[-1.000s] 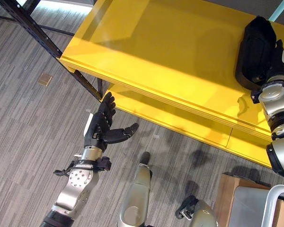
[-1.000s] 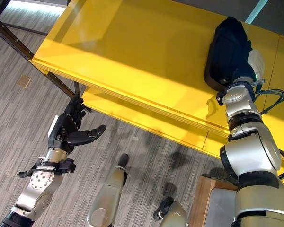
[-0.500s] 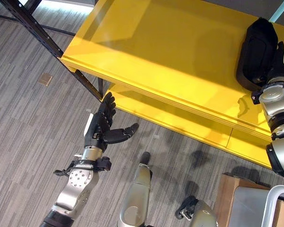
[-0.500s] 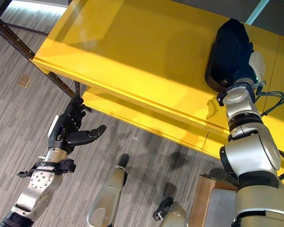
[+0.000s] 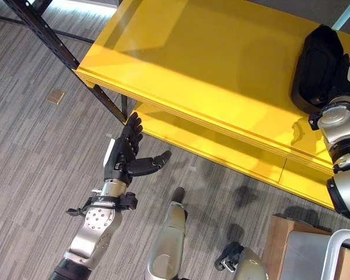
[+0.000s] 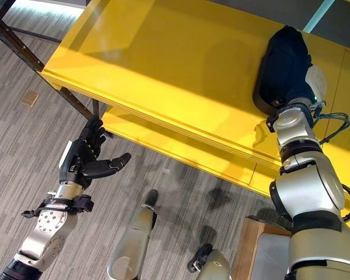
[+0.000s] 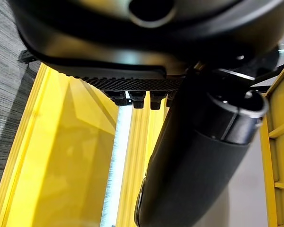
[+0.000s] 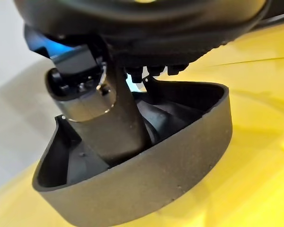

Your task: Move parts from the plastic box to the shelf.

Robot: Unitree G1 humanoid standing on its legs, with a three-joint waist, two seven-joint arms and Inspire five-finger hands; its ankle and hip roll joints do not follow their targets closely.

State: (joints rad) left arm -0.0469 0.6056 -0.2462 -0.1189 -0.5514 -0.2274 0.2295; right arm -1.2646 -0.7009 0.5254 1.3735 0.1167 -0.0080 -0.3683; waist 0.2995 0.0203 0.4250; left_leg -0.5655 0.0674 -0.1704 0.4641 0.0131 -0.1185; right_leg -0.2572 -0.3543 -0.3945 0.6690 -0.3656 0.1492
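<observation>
A black curved part [image 6: 282, 67] is just above the yellow shelf [image 6: 163, 64] near its far right corner — it is held by the right hand [image 6: 308, 81], whose thumb is seen in the right wrist view inside the part's hollow, pinching its wall. The left hand [image 5: 124, 156] is held over the grey floor [image 5: 29, 146] just off the shelf's front edge — fingers straight, thumb spread wide, nothing grasped.

A black, curved, hollow plastic part [image 6: 282, 67] is held just above the yellow shelf's [image 6: 163, 64] top board near its right end, the right robot hand [image 6: 308, 87] gripping its rim.
</observation>
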